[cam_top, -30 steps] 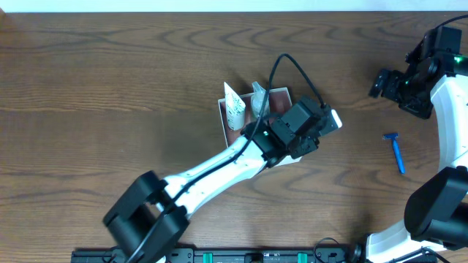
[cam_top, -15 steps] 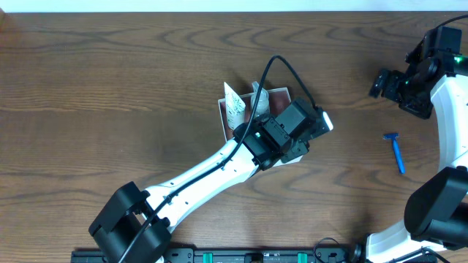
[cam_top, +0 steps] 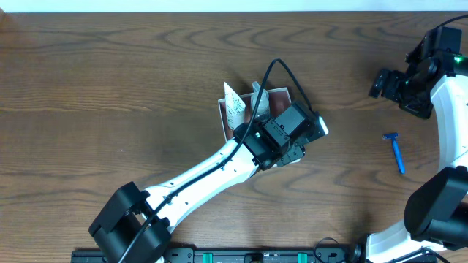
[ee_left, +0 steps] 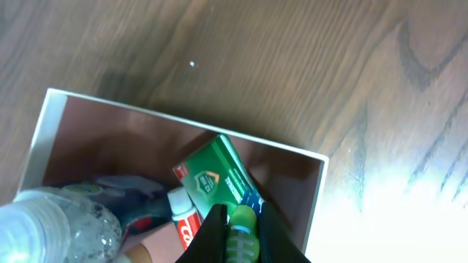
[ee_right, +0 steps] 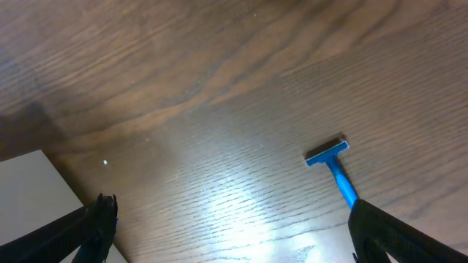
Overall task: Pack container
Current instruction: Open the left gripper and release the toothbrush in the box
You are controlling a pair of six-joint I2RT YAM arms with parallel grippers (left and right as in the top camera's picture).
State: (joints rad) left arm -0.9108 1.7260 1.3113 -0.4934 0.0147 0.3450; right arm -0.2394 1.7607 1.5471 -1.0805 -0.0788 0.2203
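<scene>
Our left gripper (ee_left: 241, 213) pinches a green thing (ee_left: 241, 237) over the box (ee_left: 316, 197), bottom middle, to drop in; right gripper (ee_right: 232, 208) spread wide

Under left arm (cam_top: 212, 164), container (cam_top: 280, 95) mostly hidden; bottle (ee_left: 44, 226) cropped.

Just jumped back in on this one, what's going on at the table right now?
The left end effector hangs over the container, shut on a small green item just above the contents. Already inside are a green box, a red-and-white tube and a clear bottle. The right end effector is open and empty, far off to the right, with a blue razor lying loose near it, not yet packed.
</scene>
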